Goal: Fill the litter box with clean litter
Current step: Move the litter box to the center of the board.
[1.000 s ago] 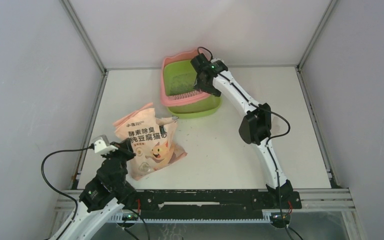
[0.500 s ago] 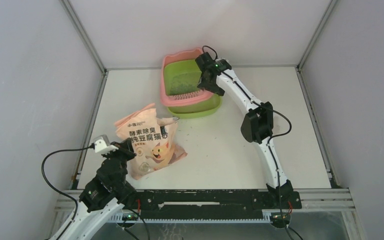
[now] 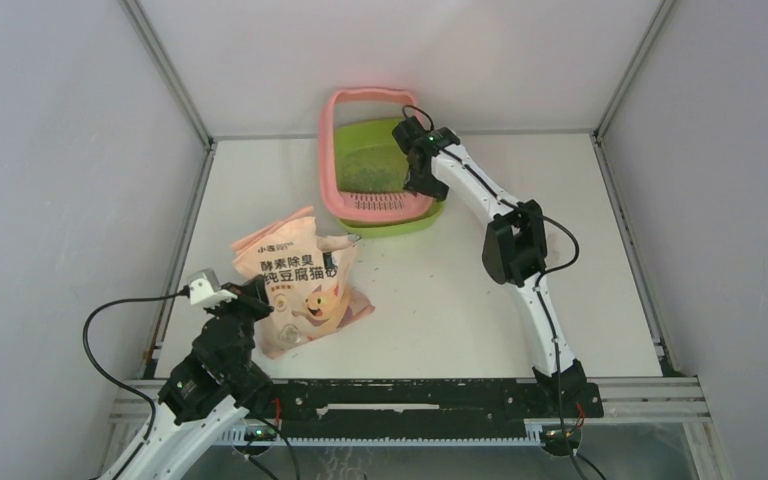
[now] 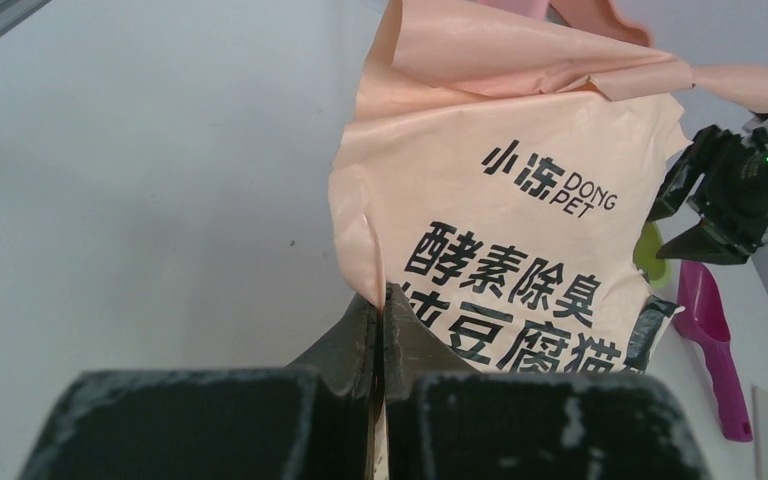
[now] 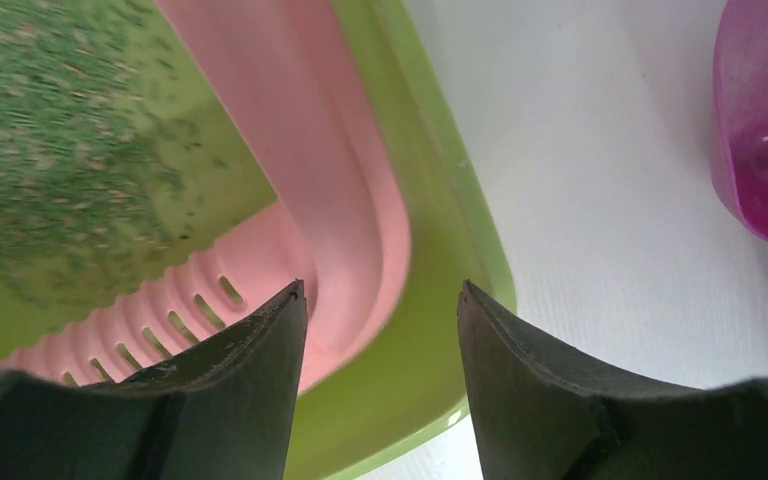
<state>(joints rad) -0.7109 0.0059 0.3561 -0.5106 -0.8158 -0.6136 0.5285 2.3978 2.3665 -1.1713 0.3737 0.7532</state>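
The litter box (image 3: 332, 150), pink-rimmed with a lime-green basin, stands at the back of the table. Greyish litter (image 3: 365, 168) lies in its basin, also seen in the right wrist view as litter (image 5: 50, 150) beside the slotted pink grid (image 5: 175, 310). My right gripper (image 3: 422, 183) hangs open over the box's near right corner. In its own view the right gripper (image 5: 380, 292) has the pink rim (image 5: 350, 215) and green wall between its fingers, with the green wall's edge reaching behind the right finger. My left gripper (image 4: 380, 300) is shut on the edge of the peach-pink bag (image 4: 520, 230).
The bag (image 3: 295, 285) lies at the front left of the table, its torn top toward the box. A magenta scoop (image 5: 765, 150) rests on the table right of the box, seen also as the scoop (image 4: 712, 345) past the bag. Enclosure walls stand on three sides.
The right gripper has come down over the box's near right corner, and its jaws have narrowed. The box's pink rim now hides more of the basin's front. The left arm is still.
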